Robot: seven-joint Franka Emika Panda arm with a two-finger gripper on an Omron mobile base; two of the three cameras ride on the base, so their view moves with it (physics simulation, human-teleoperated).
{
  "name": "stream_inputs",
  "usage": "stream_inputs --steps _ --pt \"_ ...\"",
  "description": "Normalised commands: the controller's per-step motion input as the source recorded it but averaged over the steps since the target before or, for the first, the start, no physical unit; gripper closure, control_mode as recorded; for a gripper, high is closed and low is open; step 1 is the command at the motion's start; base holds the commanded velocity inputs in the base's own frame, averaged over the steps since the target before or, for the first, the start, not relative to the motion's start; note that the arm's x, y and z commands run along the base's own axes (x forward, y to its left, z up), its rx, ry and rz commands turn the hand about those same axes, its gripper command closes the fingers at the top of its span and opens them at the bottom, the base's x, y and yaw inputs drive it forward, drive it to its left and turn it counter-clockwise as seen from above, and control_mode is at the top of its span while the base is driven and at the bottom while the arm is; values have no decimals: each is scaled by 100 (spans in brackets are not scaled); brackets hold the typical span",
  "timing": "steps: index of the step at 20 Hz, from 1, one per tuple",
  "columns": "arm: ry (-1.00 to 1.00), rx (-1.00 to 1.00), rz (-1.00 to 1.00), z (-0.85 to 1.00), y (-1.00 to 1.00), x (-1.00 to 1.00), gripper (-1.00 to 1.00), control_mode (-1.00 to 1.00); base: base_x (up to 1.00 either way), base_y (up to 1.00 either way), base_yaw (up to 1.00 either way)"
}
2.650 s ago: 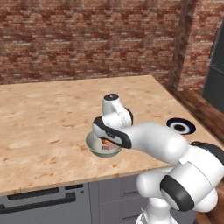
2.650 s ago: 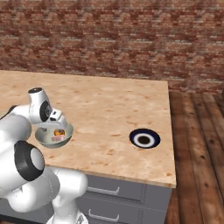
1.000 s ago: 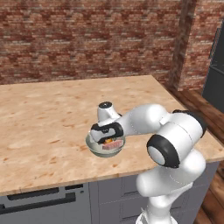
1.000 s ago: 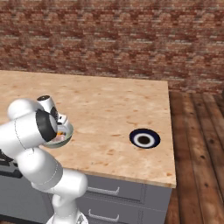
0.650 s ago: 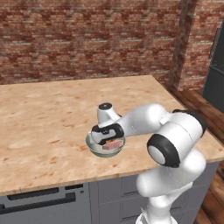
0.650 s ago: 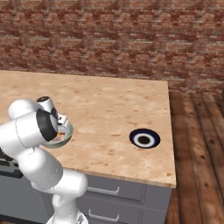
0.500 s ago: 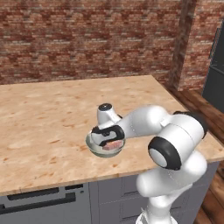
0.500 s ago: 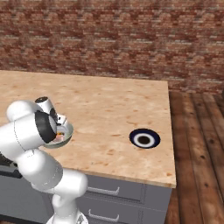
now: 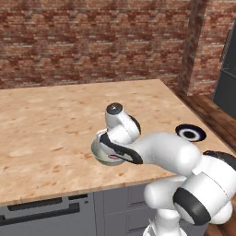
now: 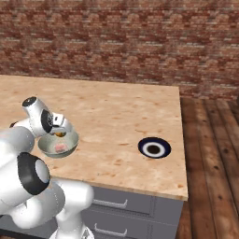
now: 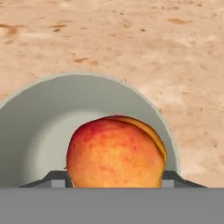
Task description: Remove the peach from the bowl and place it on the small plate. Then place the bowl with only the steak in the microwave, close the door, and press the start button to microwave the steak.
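Now the arm's elbow sits lower and more folded toward the base than a second ago, while the hand stays over the bowl (image 9: 102,152); bowl, plate and counter have not shifted. The gripper (image 11: 116,181) is raised above the bowl, its two dark tips flanking the peach (image 11: 116,153) on either side at the bottom of the hand view. The tips are clamped on the fruit.

Left to right in the right base view: the bowl (image 10: 58,145) stands near the front edge of the wooden counter (image 10: 107,112), well apart from the small plate (image 10: 154,148), a dark-rimmed disc with a white ring around a dark centre, lying toward the counter's right end. Bare counter lies between them. A brick wall (image 10: 116,37) runs behind. The white forearm and wrist cover much of the bowl in the left base view.

The peach is round, orange-yellow with a red blush, held clear of the pale grey inner wall. The steak (image 10: 59,148) shows as a pink patch on the bowl's floor.
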Motion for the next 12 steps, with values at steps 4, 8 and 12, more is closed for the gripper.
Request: stream_inputs --steps 4,8,12 --pt "-10 0 1 100 -63 0 100 -100 0 0 0" --pt "-3 0 0 83 -74 -3 100 -100 0 0 0" --pt "0 3 0 11 -95 0 100 -100 0 0 0"
